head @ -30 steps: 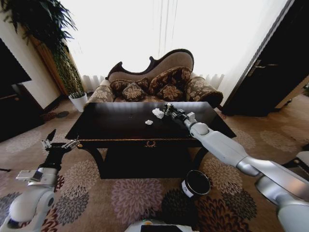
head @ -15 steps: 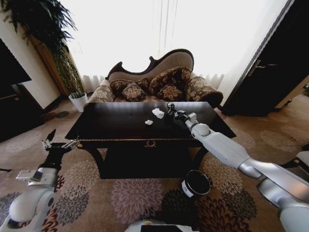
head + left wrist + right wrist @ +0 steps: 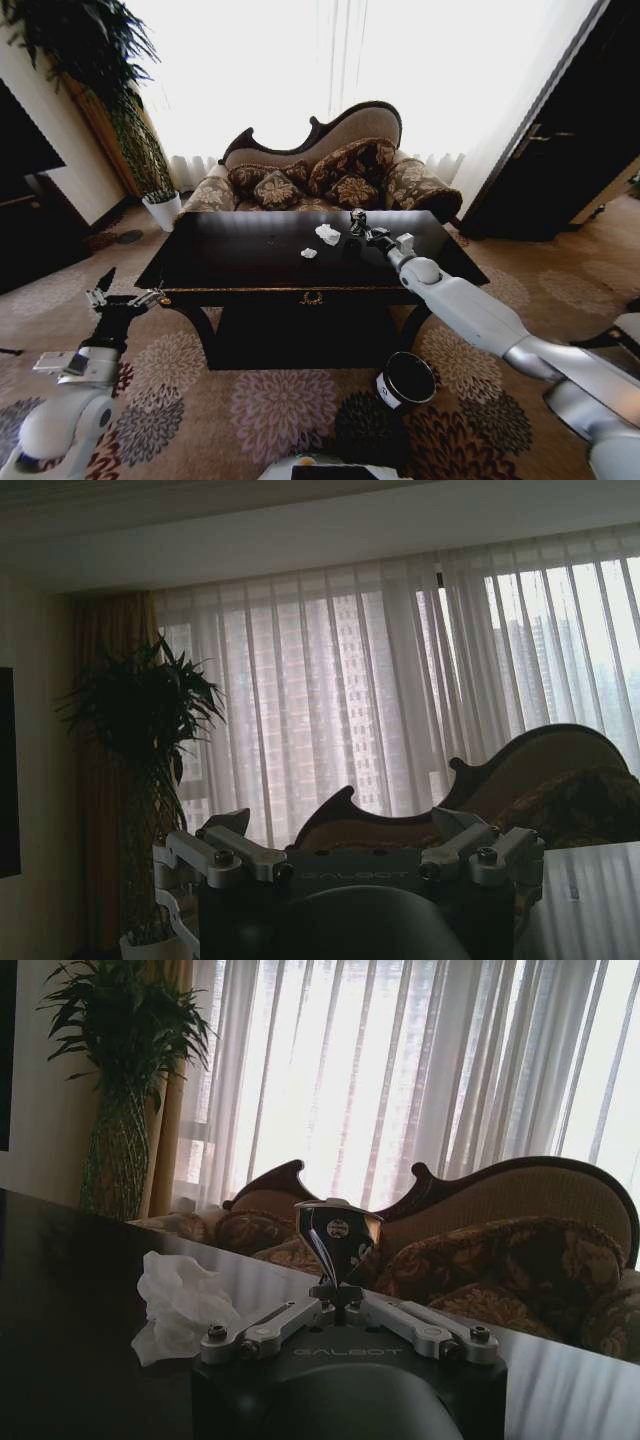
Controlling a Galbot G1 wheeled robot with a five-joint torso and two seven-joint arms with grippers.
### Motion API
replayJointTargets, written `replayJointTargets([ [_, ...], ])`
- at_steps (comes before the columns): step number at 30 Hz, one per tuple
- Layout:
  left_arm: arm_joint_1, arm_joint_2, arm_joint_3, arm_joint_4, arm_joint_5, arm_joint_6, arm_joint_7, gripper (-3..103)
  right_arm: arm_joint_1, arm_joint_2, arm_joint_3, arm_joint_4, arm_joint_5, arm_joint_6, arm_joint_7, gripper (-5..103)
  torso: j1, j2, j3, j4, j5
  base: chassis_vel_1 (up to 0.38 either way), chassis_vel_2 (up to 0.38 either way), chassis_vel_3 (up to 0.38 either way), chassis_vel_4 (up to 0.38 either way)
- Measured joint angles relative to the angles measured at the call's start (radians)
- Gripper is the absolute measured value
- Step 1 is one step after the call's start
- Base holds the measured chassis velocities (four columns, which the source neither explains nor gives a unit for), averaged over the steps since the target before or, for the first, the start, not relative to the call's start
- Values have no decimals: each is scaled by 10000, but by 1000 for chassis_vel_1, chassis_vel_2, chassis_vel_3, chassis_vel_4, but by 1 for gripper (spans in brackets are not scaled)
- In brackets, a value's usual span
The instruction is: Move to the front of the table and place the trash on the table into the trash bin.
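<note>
Now, step in hand: picking trash off the table [image 3: 230, 262], judging by the right gripper [image 3: 357, 222] hanging low over the far side of the top.
Right gripper state: fingers pinched together to a narrow tip; a dark, shiny piece of trash held between them.
Left gripper [image 3: 120, 295]: spread wide, idle, off the table's front left corner.
Larger paper wad [image 3: 327, 234]: just beside the right gripper, to its left, resting on the top.
Smaller paper wad [image 3: 309, 253]: left of the gripper and nearer the robot.
Trash bin [image 3: 406, 380]: well below the gripper, back toward the robot, on the carpet.
Next move calls for: probably carrying the held piece over to the trash bin.
Materials: crumpled, soft white paper; glossy, hard black tabletop; smooth, round black bin.
</note>
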Motion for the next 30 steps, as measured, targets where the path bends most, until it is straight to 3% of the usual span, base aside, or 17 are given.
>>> replayJointTargets([
  [3,-1,0,0,0,0,0,-1,100,-942,-389,757,589,110,-41,28,0,0,-1,0,-3,6,0,0,0,0],
  [7,0,0,0,0,0,0,-1,100,-2942,-1114,2842,2137,364,-188,192,0,-1,0,0,-6,2,0,0,0,0],
  [9,0,0,-1,0,0,0,0,100,-3208,-1165,3109,2359,402,-211,209,0,-2,0,-1,-6,1,0,0,0,0],
  [12,-1,0,0,0,0,0,0,100,-4753,-1360,4554,3338,610,-298,333,0,-2,0,-1,-1,-1,0,0,0,0],
  [17,-1,0,0,0,0,0,1,100,-6431,-1390,6045,4063,666,-257,338,0,-2,0,-1,-6,2,0,0,0,0],
  [20,0,0,0,0,0,0,1,100,-7036,-1254,6647,4377,699,-191,373,0,-2,1,-1,-4,2,0,0,0,0],
  [30,0,0,0,-1,0,0,1,100,-9932,558,9157,5783,170,39,344,0,-2,0,0,-3,3,0,0,0,0],
])
